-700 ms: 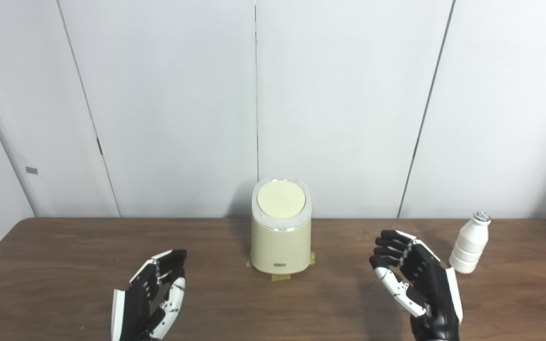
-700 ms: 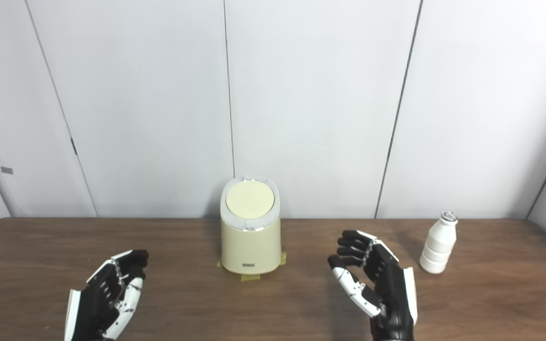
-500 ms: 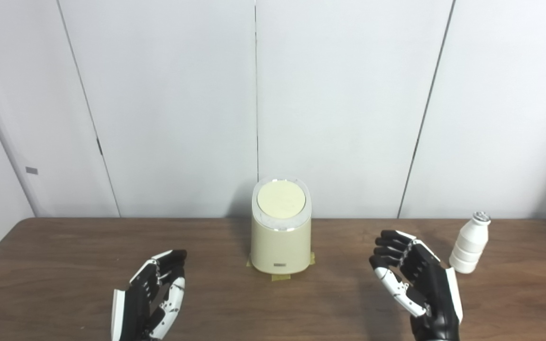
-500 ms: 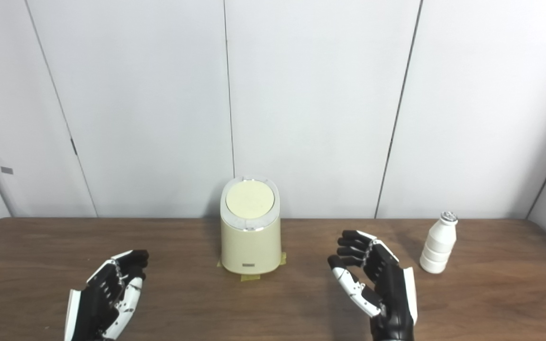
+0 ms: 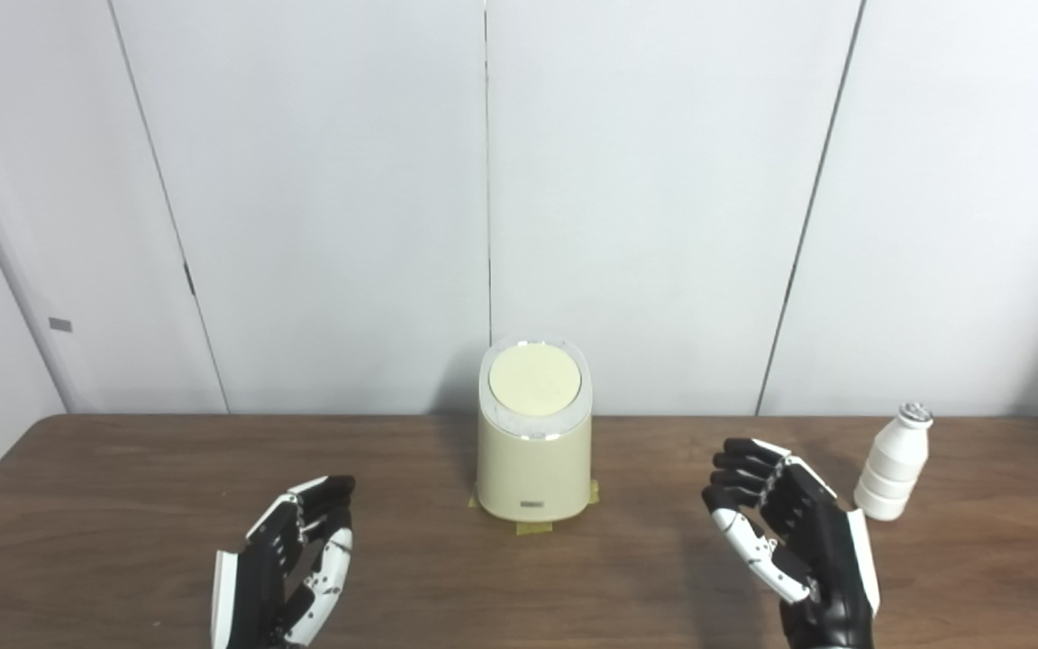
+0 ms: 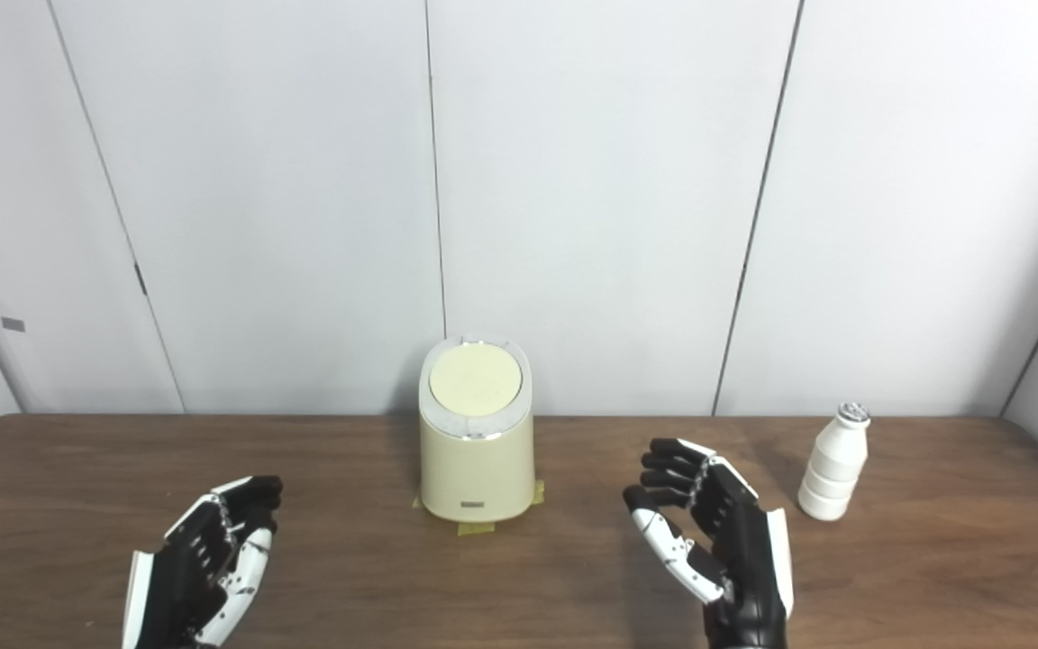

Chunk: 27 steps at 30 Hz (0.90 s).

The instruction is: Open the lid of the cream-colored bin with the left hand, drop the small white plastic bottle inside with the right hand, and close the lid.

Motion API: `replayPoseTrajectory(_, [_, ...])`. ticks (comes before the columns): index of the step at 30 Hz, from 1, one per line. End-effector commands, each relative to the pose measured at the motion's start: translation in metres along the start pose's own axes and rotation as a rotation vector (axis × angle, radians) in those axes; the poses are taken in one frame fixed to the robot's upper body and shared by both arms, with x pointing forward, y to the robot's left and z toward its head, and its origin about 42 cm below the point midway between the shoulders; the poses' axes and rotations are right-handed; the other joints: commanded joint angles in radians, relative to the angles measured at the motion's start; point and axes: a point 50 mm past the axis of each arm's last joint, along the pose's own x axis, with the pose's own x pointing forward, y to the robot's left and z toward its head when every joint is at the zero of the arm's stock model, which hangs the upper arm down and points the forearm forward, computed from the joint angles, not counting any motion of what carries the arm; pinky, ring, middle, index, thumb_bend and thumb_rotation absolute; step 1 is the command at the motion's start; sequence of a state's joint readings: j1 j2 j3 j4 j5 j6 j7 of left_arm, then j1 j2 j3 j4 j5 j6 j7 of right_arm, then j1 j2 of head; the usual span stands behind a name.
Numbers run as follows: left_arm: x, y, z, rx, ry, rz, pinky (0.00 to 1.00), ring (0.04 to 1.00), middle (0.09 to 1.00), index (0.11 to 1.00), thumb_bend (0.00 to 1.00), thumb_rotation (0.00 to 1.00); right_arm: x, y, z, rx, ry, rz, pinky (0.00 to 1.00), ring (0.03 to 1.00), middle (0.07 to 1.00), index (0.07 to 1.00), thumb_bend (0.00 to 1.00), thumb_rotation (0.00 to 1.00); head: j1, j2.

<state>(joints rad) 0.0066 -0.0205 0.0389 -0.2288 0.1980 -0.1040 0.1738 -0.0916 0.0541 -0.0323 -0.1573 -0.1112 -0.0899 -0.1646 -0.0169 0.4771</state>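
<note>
Nothing is done yet: the cream-colored bin (image 5: 533, 446) is sitting lid-closed at frame centre, the white bottle (image 5: 893, 463) standing at the right on the counter (image 5: 122, 487). The left robot hand (image 5: 289, 563) and right robot hand (image 5: 789, 541) are hovering released, holding nothing.

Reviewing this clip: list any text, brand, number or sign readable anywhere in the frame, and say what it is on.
No text can be read in either view.
Small dark badge low on the front of the cream-colored plastic bin: too small and blurred to read.
Small white ribbed plastic bottle: no label visible.
Small grey plate on the white wall panel: blank or too small to tell.
</note>
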Motion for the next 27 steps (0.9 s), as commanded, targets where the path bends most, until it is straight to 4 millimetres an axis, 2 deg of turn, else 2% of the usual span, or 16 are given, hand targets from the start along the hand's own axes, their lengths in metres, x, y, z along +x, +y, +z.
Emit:
replayPoseTrajectory(1, [0.012,-0.004,0.019,-0.025,-0.089,-0.010,0.68,0.731,0.724,0.691,0.26,0.39,0.013,0.005,0.018,0.018,-0.084,0.012,0.55,0.609,0.633,0.628,0.31,0.24,0.000,0.001])
replayPoseTrajectory(4, [0.012,-0.004,0.023,-0.025,-0.099,-0.017,0.68,0.733,0.728,0.699,0.32,0.50,0.012,0.004,0.019,0.025,-0.084,0.011,0.55,0.608,0.631,0.626,0.32,0.24,-0.005,0.006])
replayPoseTrajectory(6, [0.015,-0.005,0.026,-0.031,-0.119,-0.017,0.68,0.735,0.732,0.704,0.35,0.54,0.012,0.003,0.019,0.030,-0.081,0.011,0.54,0.604,0.628,0.624,0.31,0.23,-0.001,0.010])
replayPoseTrajectory(11, [0.026,-0.010,0.037,-0.053,-0.151,-0.002,0.66,0.721,0.728,0.706,0.40,0.51,0.013,0.002,0.019,0.035,-0.080,0.005,0.54,0.603,0.627,0.623,0.32,0.21,0.000,0.014])
replayPoseTrajectory(13, [0.034,-0.012,0.044,-0.040,-0.162,0.002,0.67,0.730,0.735,0.711,0.43,0.55,0.013,0.002,0.019,0.029,-0.082,0.006,0.54,0.602,0.626,0.623,0.32,0.21,0.001,0.015])
replayPoseTrajectory(16, [0.046,-0.015,0.053,-0.049,-0.178,0.012,0.69,0.749,0.750,0.727,0.50,0.65,0.013,0.003,0.019,0.022,-0.082,0.008,0.54,0.601,0.623,0.622,0.31,0.21,0.000,0.018])
replayPoseTrajectory(18, [0.060,-0.020,0.064,-0.032,-0.204,0.016,0.71,0.769,0.774,0.756,0.53,0.67,0.013,0.003,0.019,0.024,-0.077,0.011,0.54,0.604,0.625,0.624,0.31,0.22,0.000,0.018])
replayPoseTrajectory(21, [0.077,-0.027,0.079,0.021,-0.223,0.021,0.71,0.785,0.798,0.781,0.56,0.65,0.013,0.003,0.018,0.029,-0.075,0.011,0.54,0.605,0.627,0.625,0.32,0.22,0.000,0.018])
replayPoseTrajectory(24, [0.093,-0.033,0.091,0.081,-0.212,0.019,0.78,0.840,0.847,0.825,0.66,0.66,0.013,0.003,0.019,0.029,-0.077,0.011,0.54,0.603,0.626,0.623,0.31,0.21,-0.004,0.023])
replayPoseTrajectory(27, [0.110,-0.041,0.104,0.109,-0.204,0.017,0.83,0.885,0.886,0.858,0.72,0.65,0.013,0.005,0.020,0.029,-0.079,0.010,0.54,0.602,0.626,0.623,0.31,0.20,-0.009,0.025])
